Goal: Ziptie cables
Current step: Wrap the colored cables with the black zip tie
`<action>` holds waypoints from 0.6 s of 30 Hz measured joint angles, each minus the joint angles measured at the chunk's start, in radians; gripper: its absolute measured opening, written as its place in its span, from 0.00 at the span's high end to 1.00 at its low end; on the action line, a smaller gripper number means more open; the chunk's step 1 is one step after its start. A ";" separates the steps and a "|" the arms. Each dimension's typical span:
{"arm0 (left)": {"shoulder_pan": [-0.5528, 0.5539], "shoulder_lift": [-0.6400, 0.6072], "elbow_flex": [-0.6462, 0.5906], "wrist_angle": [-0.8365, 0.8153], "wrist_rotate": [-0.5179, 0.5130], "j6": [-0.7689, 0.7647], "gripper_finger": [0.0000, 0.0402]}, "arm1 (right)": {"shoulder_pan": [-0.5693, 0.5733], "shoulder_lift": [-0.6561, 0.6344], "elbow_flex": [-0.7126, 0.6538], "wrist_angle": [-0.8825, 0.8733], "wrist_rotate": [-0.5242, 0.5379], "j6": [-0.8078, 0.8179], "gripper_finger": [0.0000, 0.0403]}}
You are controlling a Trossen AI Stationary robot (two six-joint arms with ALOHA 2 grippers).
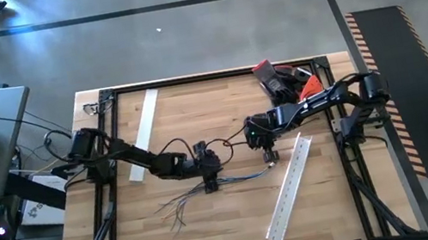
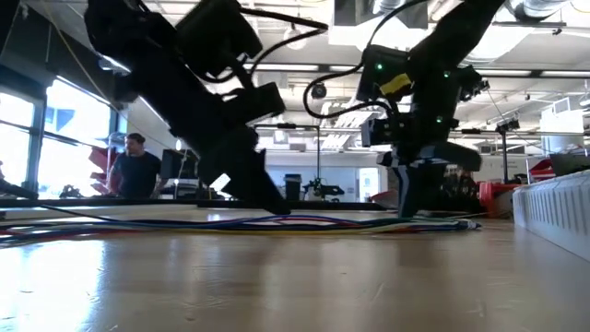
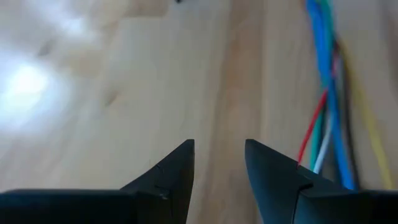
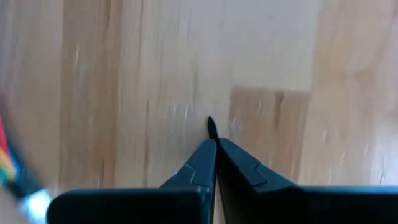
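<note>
Wooden table (image 1: pixel 239 220) under cables (image 1: pixel 208 189), near centre beside left gripper (image 3: pixel 219 163): part open, empty. Right gripper (image 4: pixel 215 148) pinched on thin dark sliver, prob ziptie tip. Thread slow round bundle.

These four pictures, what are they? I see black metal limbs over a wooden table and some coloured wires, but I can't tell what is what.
It is one robot with two dark arms at a wooden table. One picture looks straight down, one looks level along the tabletop, and two come from cameras on the wrists.

The cables lie loose near the middle, beside two white strips and a red and black heap of tools.

The left gripper is low beside the wires, its fingers apart with nothing between them. The right gripper is shut; a thin dark tip shows at its fingers, but what that is I cannot tell.
</note>
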 joint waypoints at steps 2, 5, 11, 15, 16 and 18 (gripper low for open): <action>-0.022 -0.029 0.000 -0.085 -0.084 -0.023 0.69 | -0.001 0.004 -0.001 0.102 -0.020 0.035 1.00; -0.055 -0.076 0.000 -0.203 -0.190 -0.072 0.69 | -0.001 0.012 -0.002 0.308 -0.082 0.090 1.00; -0.107 -0.144 0.000 -0.378 -0.320 -0.198 0.69 | 0.000 0.060 -0.002 0.709 -0.178 0.168 1.00; -0.127 -0.151 0.000 -0.429 -0.336 -0.259 0.69 | -0.009 0.005 0.014 0.615 -0.143 0.110 1.00; -0.134 -0.151 0.000 -0.435 -0.336 -0.271 0.69 | -0.012 -0.017 0.027 0.542 -0.122 0.099 1.00; -0.141 -0.151 0.000 -0.439 -0.336 -0.279 0.69 | -0.016 -0.070 0.057 0.349 -0.108 0.069 1.00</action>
